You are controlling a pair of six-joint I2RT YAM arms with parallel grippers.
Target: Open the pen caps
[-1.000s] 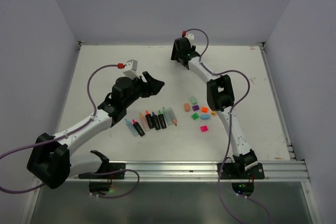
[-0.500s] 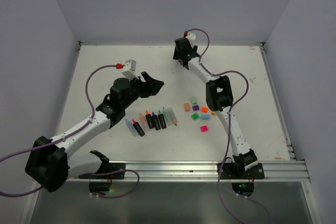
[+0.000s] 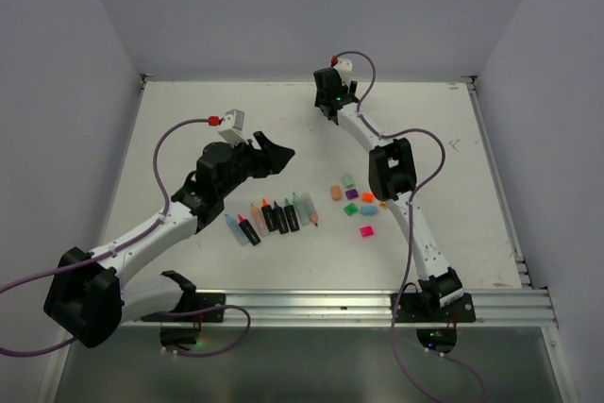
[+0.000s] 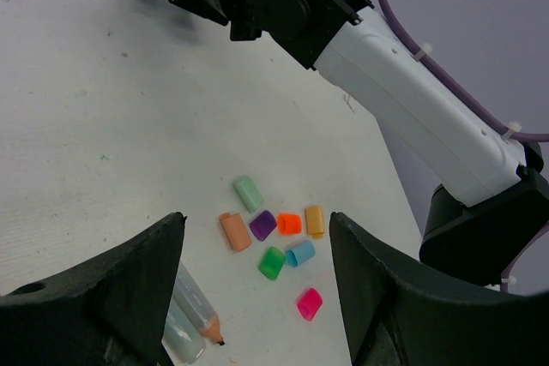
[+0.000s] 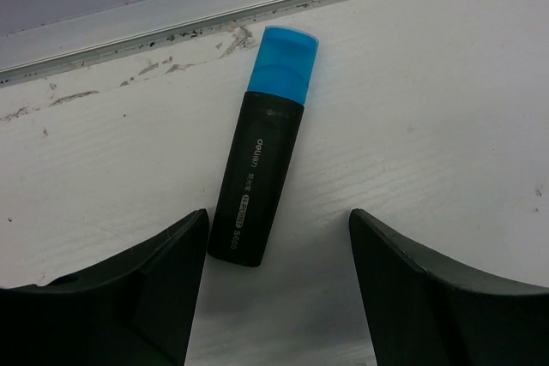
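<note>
Several loose pen caps lie in a cluster right of centre [image 3: 357,201]: pale green [image 4: 248,194], salmon [image 4: 234,231], purple [image 4: 262,225], orange [image 4: 289,224], green [image 4: 272,262], cyan [image 4: 300,253], pink [image 4: 310,303]. A row of uncapped pens [image 3: 272,216] lies to their left. A black highlighter [image 5: 257,177] with its blue cap [image 5: 283,62] on lies by the back wall. My right gripper [image 5: 279,220] is open above the highlighter's lower end; in the top view [image 3: 327,112] it hides the pen. My left gripper [image 3: 275,152] is open and empty, above and behind the pen row.
A metal strip [image 5: 257,6] runs along the back edge of the table just beyond the blue-capped highlighter. The right arm's forearm [image 4: 412,100] stretches over the table behind the cap cluster. A rail [image 3: 377,307] runs along the near edge.
The right gripper has shifted slightly right at the back edge. The left arm's elbow has moved out a little; its gripper stays about where it was. Both stay open.
</note>
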